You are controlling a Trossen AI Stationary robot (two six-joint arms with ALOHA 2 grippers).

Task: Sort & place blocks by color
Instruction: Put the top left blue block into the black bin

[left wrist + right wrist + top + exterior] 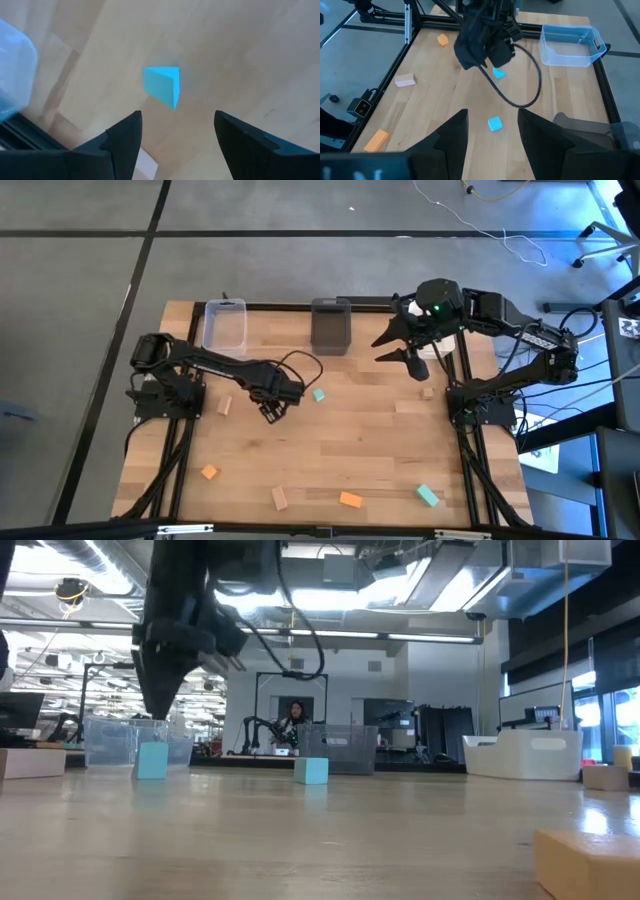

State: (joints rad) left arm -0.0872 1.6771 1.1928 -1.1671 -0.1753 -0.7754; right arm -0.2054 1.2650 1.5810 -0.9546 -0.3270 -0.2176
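Note:
My left gripper [272,413] [177,117] hangs open just above a teal block [162,85] [152,760] that rests flat on the table; the gripper hides this block in the high view. The fingers stand apart and touch nothing. A second teal block [319,394] [494,123] lies just to its right. Other blocks are scattered about: tan [225,406], orange [209,472], tan [280,498], orange [350,500], teal [428,496], tan [427,392]. My right gripper [392,348] [492,112] waits open, raised near the far right of the table.
A clear bin [224,325] and a grey bin [331,325] stand at the table's far edge. A black cable [300,365] loops off the left arm's wrist. Open wood lies in the middle of the table. A person [295,725] is in the room beyond.

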